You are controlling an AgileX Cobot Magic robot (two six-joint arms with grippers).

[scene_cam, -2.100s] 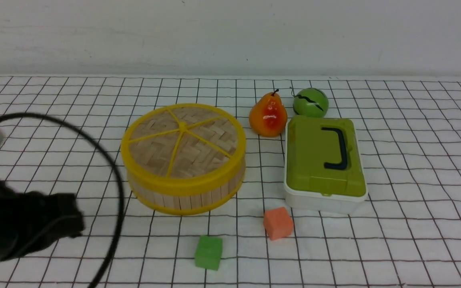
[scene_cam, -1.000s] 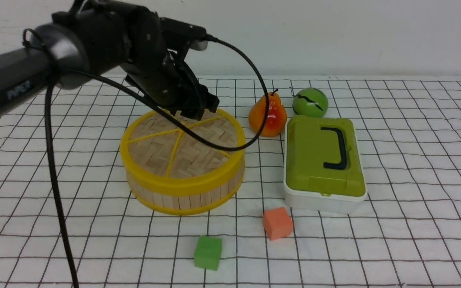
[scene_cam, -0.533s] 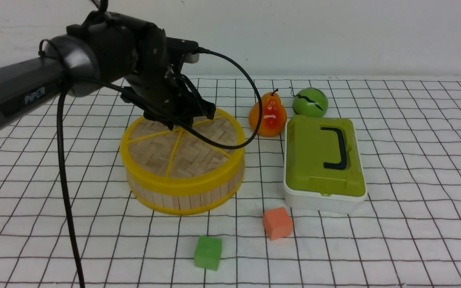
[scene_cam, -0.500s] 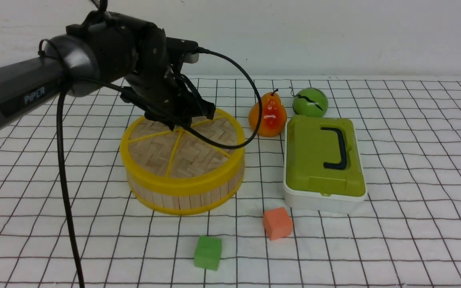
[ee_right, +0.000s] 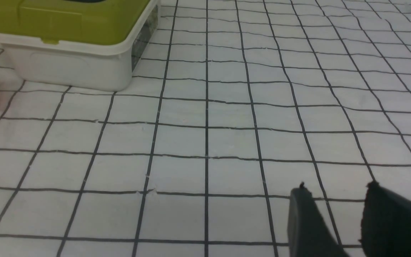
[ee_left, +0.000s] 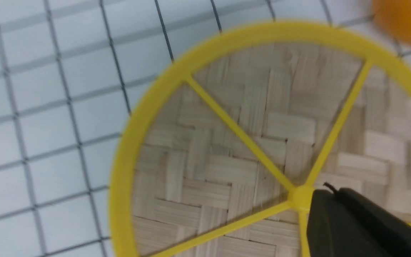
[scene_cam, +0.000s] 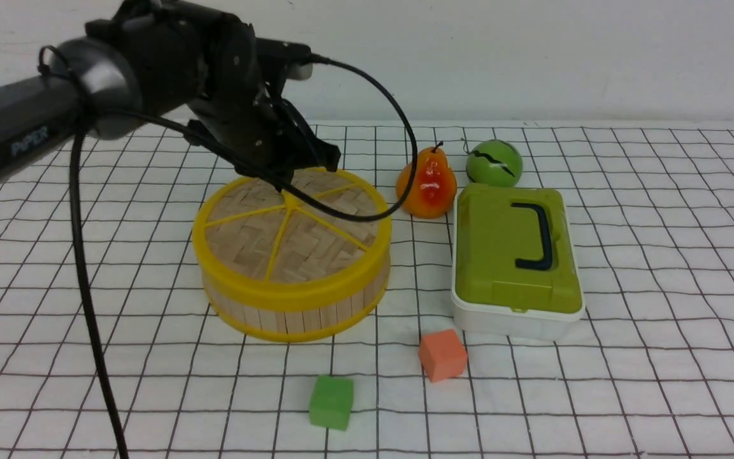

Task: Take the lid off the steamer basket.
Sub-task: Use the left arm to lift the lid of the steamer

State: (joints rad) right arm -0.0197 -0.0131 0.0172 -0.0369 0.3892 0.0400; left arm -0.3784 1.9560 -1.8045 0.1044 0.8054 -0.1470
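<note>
The lid (scene_cam: 290, 236), woven bamboo with a yellow rim and spokes, sits flat on the steamer basket (scene_cam: 290, 315) in the middle of the table. My left gripper (scene_cam: 284, 188) hangs over the lid's far half with its tips at the centre knob (scene_cam: 290, 201). In the left wrist view the left gripper (ee_left: 328, 189) has its jaws pressed together. The knob (ee_left: 300, 196) shows just beside the tips, not between them, on the lid (ee_left: 227, 160). My right gripper (ee_right: 335, 187) is open and empty over bare cloth, out of the front view.
A pear (scene_cam: 427, 185) and a green ball (scene_cam: 494, 162) stand right of the basket. A white box with a green lid (scene_cam: 513, 255) lies nearer, also in the right wrist view (ee_right: 66, 35). An orange cube (scene_cam: 442, 354) and a green cube (scene_cam: 332, 401) lie in front. The arm's cable loops over the lid.
My left arm swung in from the near left, came down onto the lid's centre and pressed it, then rose slightly. The lid sits level again.
</note>
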